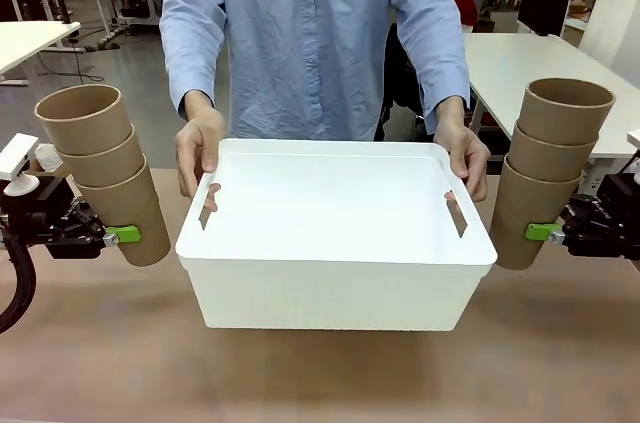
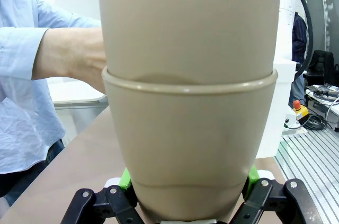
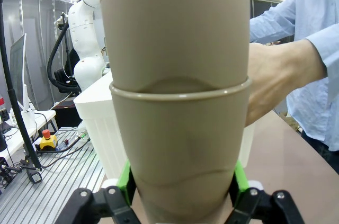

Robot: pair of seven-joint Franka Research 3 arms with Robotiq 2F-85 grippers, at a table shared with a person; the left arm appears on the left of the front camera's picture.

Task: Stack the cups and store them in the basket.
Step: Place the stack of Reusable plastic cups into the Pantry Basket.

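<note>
Held up over the middle of the brown table (image 1: 320, 378) is the white basket (image 1: 330, 288), open side up, with slot handles cut into its left and right walls. A person in a light blue shirt stands at the far side and grips the basket's far rim, one hand (image 1: 200, 148) at the far-left corner and the other hand (image 1: 465, 155) at the far-right corner. Left of the basket, the left gripper (image 1: 122, 235) is clamped on the lowest cup of the left stack of cups (image 1: 105, 168), three tan paper cups nested one in another. This stack is raised off the table just beside the basket's left wall and leans, its open mouth tipped away to the left. In the left wrist view the green pads (image 2: 125, 178) press on either side of the bottom cup's lower body. Right of the basket, the right gripper (image 1: 545, 232) has closed in the same way on the lowest cup of the right stack of cups (image 1: 552, 168), also three nested, held near the basket's right wall with its mouth tilted slightly to the right. Both stacks rise above the basket's rim.
</note>
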